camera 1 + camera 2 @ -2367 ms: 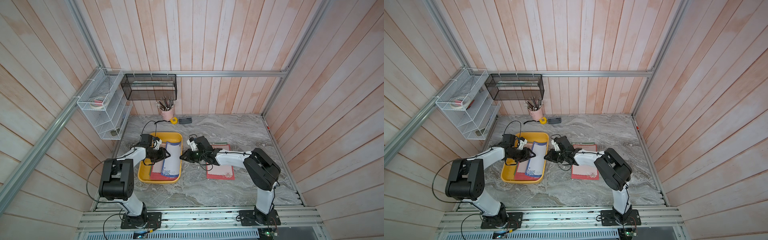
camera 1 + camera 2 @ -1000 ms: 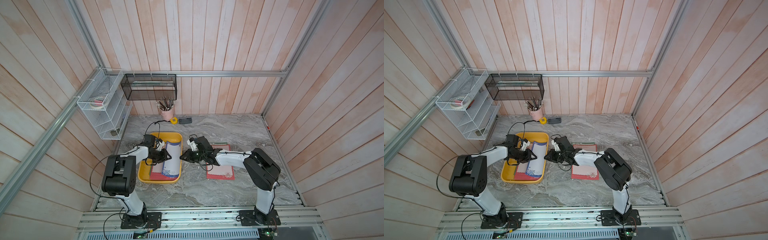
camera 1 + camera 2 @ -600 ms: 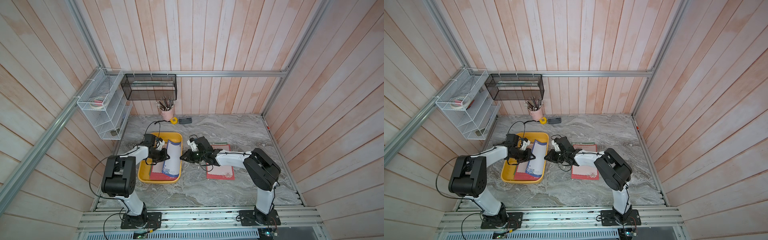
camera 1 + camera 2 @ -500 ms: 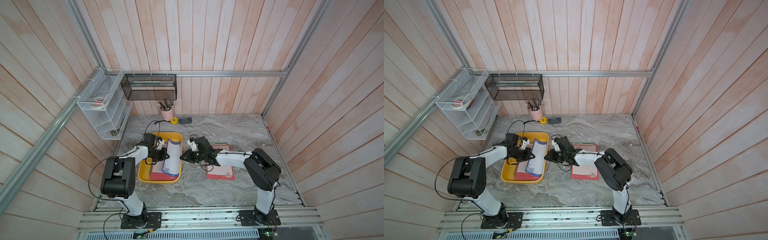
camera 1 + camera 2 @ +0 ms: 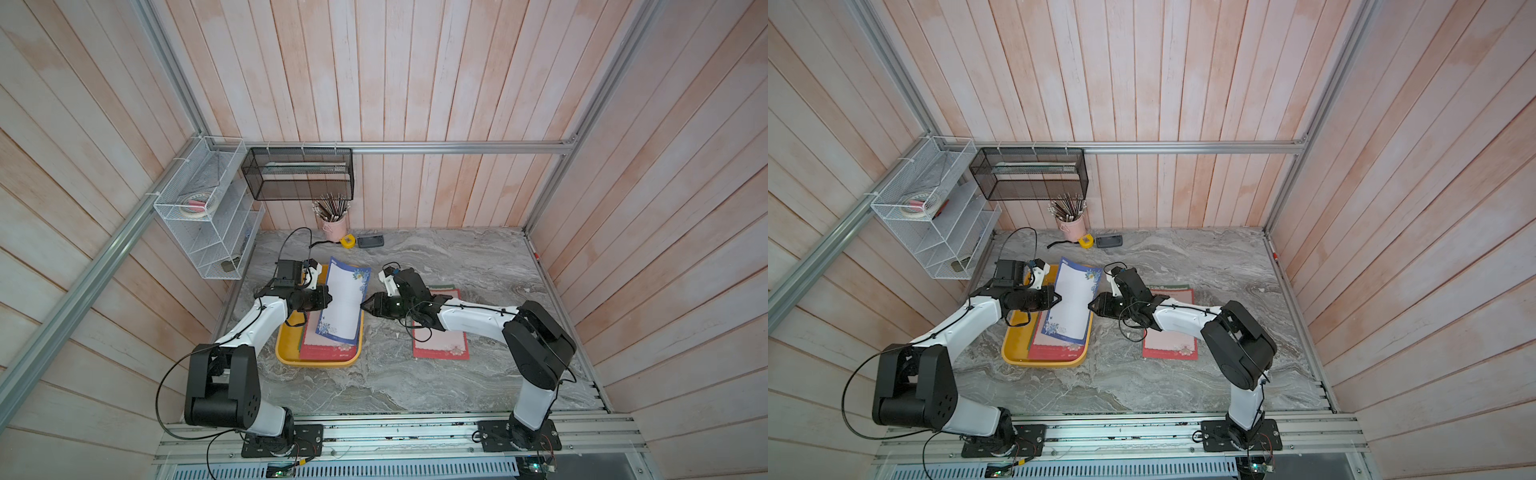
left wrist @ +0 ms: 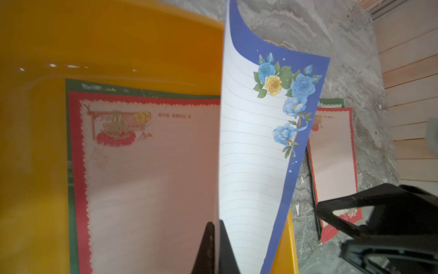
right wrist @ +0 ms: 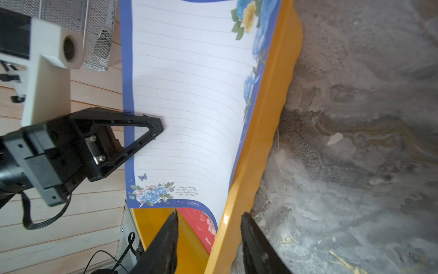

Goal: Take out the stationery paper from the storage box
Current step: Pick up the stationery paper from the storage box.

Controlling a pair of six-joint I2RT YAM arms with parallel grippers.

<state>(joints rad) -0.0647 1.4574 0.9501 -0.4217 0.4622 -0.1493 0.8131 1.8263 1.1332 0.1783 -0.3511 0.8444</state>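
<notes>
The yellow storage box (image 5: 316, 362) (image 5: 1038, 359) lies left of centre on the marble table. My left gripper (image 5: 328, 298) (image 5: 1056, 298) (image 6: 216, 227) is shut on the left edge of a blue-bordered sheet of stationery paper (image 5: 345, 303) (image 5: 1073, 299) (image 6: 251, 142) (image 7: 189, 95). The sheet curls up out of the box. Under it in the box lies a red-bordered sheet (image 5: 328, 351) (image 6: 151, 178) on a green one. My right gripper (image 5: 363, 305) (image 5: 1090, 306) (image 7: 209, 214) is open, its jaws astride the box's right wall (image 7: 260, 118).
Two more sheets (image 5: 440, 345) (image 5: 1170, 343) lie stacked on the table to the right, under my right arm. A pink pencil cup (image 5: 334, 226), a yellow tape measure (image 5: 347, 241) and a dark device (image 5: 371, 241) stand at the back. A white wire rack (image 5: 208, 232) hangs left.
My left jaws have closed on the blue-bordered sheet's edge. My right jaws have spread apart at the box's right wall. Both arms have risen a little, the left lifting the sheet.
</notes>
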